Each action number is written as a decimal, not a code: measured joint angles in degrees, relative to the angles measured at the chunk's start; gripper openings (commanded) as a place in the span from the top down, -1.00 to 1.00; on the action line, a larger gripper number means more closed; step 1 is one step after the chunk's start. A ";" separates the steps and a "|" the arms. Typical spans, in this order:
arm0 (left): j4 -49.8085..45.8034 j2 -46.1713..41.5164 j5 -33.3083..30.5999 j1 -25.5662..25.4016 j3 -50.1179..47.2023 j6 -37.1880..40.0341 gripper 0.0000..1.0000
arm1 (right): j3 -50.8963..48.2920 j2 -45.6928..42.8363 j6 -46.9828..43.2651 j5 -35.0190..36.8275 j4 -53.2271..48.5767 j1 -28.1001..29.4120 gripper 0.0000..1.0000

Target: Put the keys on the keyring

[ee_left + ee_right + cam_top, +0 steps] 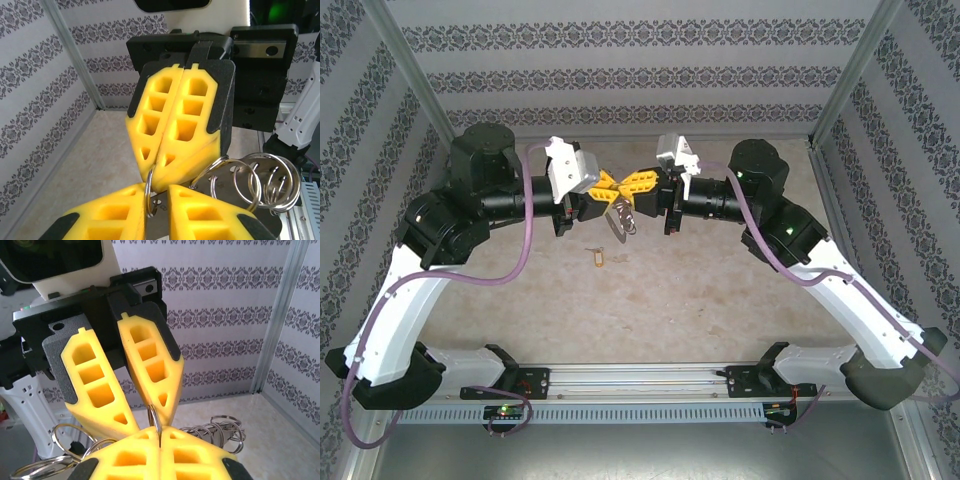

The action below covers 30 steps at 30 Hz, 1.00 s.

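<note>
Both grippers meet tip to tip above the middle of the table. My right gripper (642, 182) (160, 434) is shut on the keyring (156, 417), a thin silver loop standing on edge. My left gripper (605, 186) (157, 196) is slightly open; the keyring (148, 192) stands in the gap, against its left finger. The keys (620, 218) (239, 176) hang below the fingers on several small split rings, which spread out to the right of my left fingers. In the right wrist view the keys (220, 432) show behind my right finger.
A small yellow tag (598, 257) lies on the beige table (700, 290) below the grippers. Patterned walls and metal corner posts (420, 80) enclose the back and sides. The arm bases' rail (640, 385) runs along the near edge.
</note>
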 measured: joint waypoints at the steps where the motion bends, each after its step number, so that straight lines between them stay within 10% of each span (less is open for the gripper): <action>1: 0.46 -0.13 0.09 0.00 -0.13 -0.31 0.67 | -0.59 -0.24 0.74 0.02 1.20 0.00 1.00; 21: 7.45 -1.84 2.29 0.52 -1.38 -4.52 1.00 | -3.61 -1.11 9.40 -0.70 13.64 -0.11 1.00; 30: 1.14 0.22 2.27 0.55 2.82 -1.11 1.00 | 0.13 -1.11 2.64 2.21 3.74 -0.09 0.36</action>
